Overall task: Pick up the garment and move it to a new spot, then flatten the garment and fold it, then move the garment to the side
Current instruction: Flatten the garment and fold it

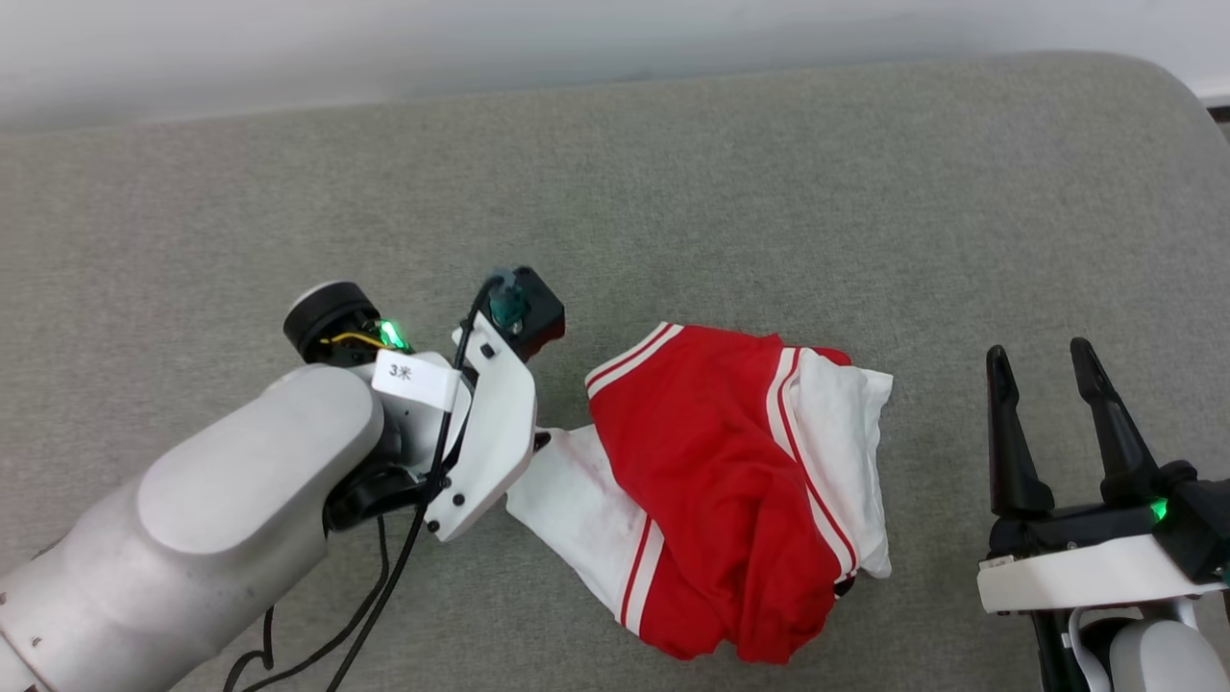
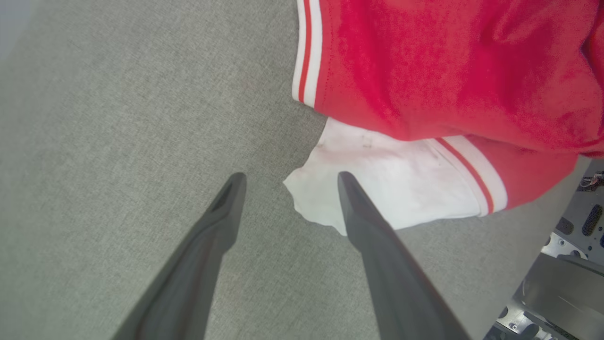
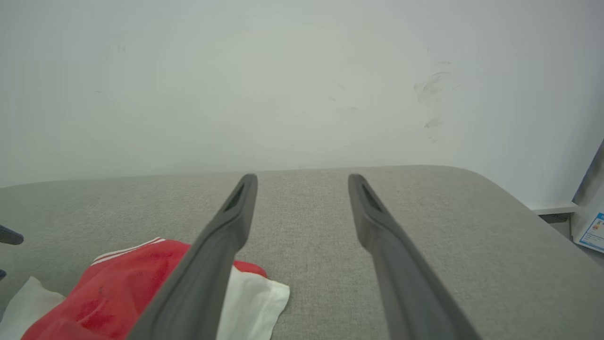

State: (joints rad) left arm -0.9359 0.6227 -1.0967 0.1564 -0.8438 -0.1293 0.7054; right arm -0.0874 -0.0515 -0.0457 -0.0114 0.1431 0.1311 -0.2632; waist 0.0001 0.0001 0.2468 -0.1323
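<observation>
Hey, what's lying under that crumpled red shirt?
The garment lies bunched on the grey padded surface. A white sleeve pokes out from under its red body on the left, and another white sleeve on the right. Anything beneath the middle is covered by folds.

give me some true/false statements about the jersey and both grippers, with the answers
1. The red jersey lies bunched up on the grey cushion. True.
2. The left gripper is shut on the white sleeve. False: its jaws are open, pointing at the sleeve's corner with nothing pinched.
3. The right gripper is open and apart from the jersey, on its right. True.
4. The jersey is spread flat with both sleeves out. False: it is crumpled, with the red body folded over the sleeves.
</observation>
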